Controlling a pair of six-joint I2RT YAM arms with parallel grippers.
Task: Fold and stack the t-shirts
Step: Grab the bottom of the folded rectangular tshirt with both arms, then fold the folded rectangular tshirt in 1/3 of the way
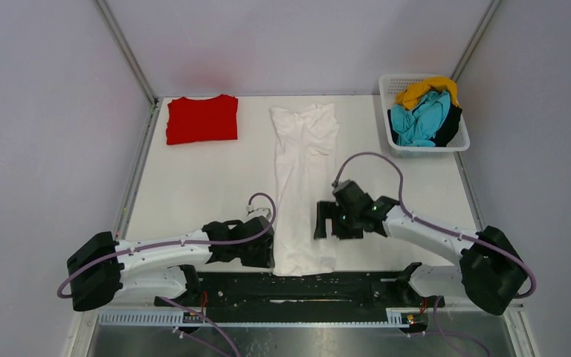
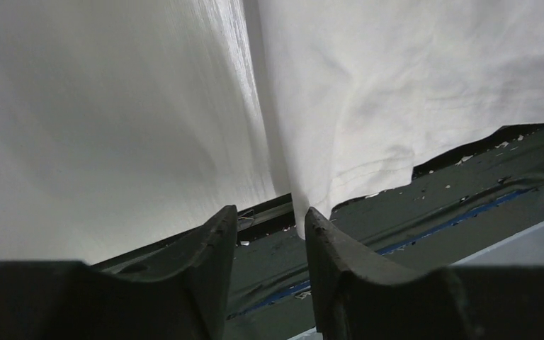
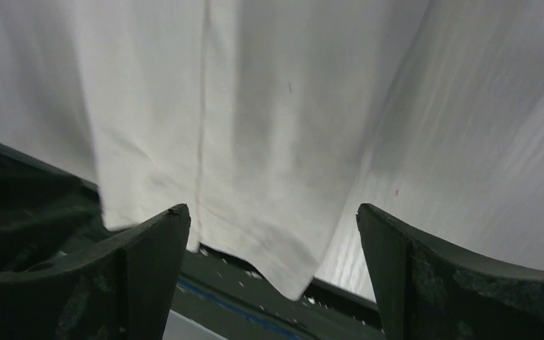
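White shirt (image 1: 302, 186): mid-table, folded into a long narrow strip, near hem drooping onto the black rail (image 1: 357, 286).
Red shirt (image 1: 201, 119): folded, far left.
Left gripper (image 2: 269, 216): fingers narrowly apart at the hem's left corner, nothing pinched.
Right gripper (image 3: 273, 212): fingers wide apart over the hem's right side.
Handling: light, limp, likely to sag — pinch both hem corners through every layer.

On the table (image 1: 193, 186), folded t-shirt (image 1: 201, 119) at eleven o'clock, lengthwise t-shirt (image 1: 303, 186) down the middle, basket (image 1: 427, 149) holding bunched t-shirts (image 1: 420, 119) at one o'clock
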